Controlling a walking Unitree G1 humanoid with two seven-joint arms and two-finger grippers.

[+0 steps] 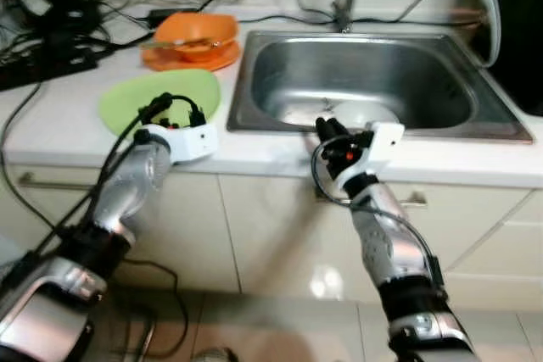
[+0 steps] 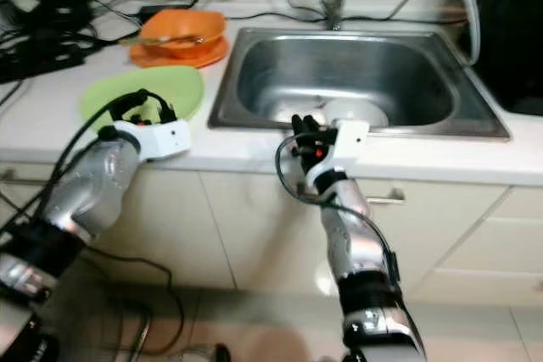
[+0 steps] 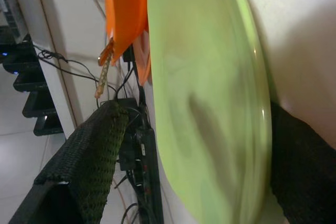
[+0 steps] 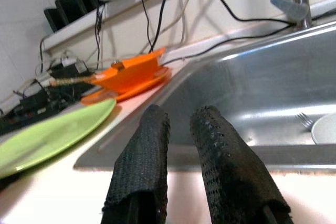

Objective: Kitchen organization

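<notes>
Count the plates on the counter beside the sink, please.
2: a green plate near the counter's front edge at the left gripper, and an orange plate under an orange bowl behind it.

You see a sink (image 1: 365, 74) of brushed, shiny metal at the upper right. The green plate (image 1: 161, 95) and orange bowl (image 1: 191, 36) look like smooth plastic. The white countertop (image 1: 59, 125) is matt. The fingers (image 4: 144, 166) have rough black texture.

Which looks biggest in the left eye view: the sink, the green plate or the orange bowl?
1. Sink, by far the largest.
2. Green plate.
3. Orange bowl, smallest, though it sits farther from the camera, so its true size against the plate is unsure.
</notes>
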